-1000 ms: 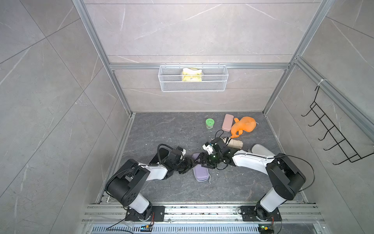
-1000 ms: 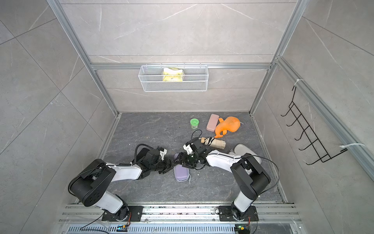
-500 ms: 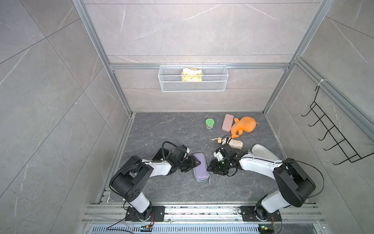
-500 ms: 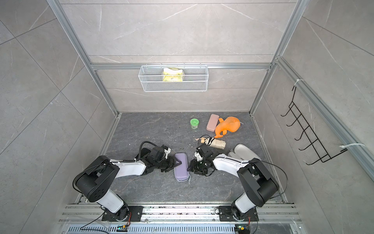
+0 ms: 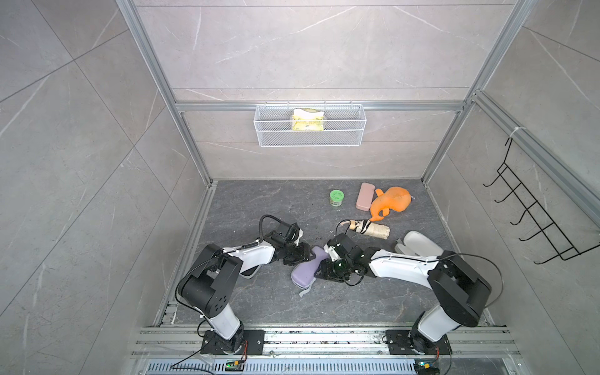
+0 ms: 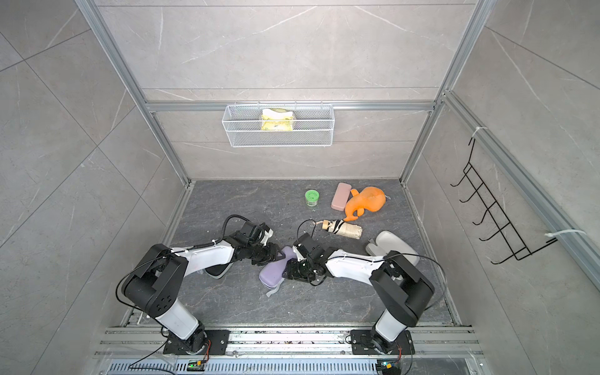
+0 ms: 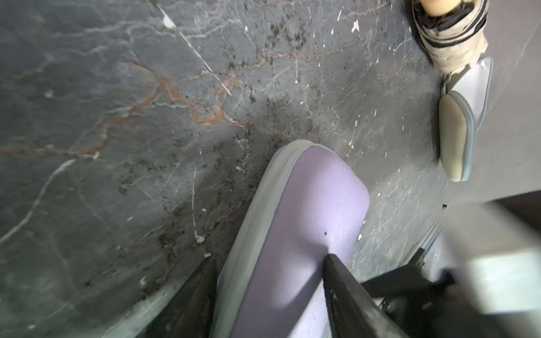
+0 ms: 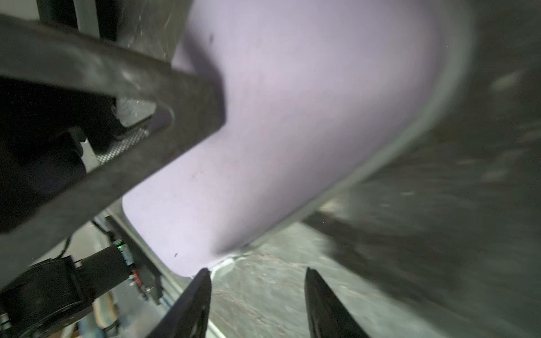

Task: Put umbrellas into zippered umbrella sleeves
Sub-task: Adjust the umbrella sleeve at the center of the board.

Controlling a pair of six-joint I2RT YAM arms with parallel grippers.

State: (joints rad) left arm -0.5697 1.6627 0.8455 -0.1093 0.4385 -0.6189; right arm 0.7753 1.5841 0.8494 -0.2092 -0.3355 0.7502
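Note:
The lilac sleeve [image 5: 305, 269] [image 6: 274, 271] lies zipped shut and slanted at mid floor. My left gripper [image 5: 303, 255] [image 6: 276, 253] [image 7: 269, 263] is part open around its far end, one finger [image 7: 333, 272] denting the lilac shell. My right gripper [image 5: 319, 271] [image 6: 287, 271] [image 8: 257, 275] stands open beside the sleeve's right flank; only floor lies between its fingers, and one fingertip [image 8: 205, 278] touches the sleeve [image 8: 292, 117]. The beige umbrella [image 5: 370, 229] [image 6: 342, 229] [image 7: 450, 32] lies further back. The cream sleeve [image 5: 418, 243] [image 6: 389, 242] [image 7: 456, 137] lies open at the right.
At the back right sit a green tub [image 5: 336, 197], a pink case [image 5: 365, 196] and an orange plush toy [image 5: 391, 203]. A wire basket [image 5: 310, 126] hangs on the back wall and a black hook rack [image 5: 535, 220] on the right wall.
The right gripper drew back to the right, then came in against the lilac sleeve. The sleeve has turned, its near end swinging left. The left gripper stayed at the far end.

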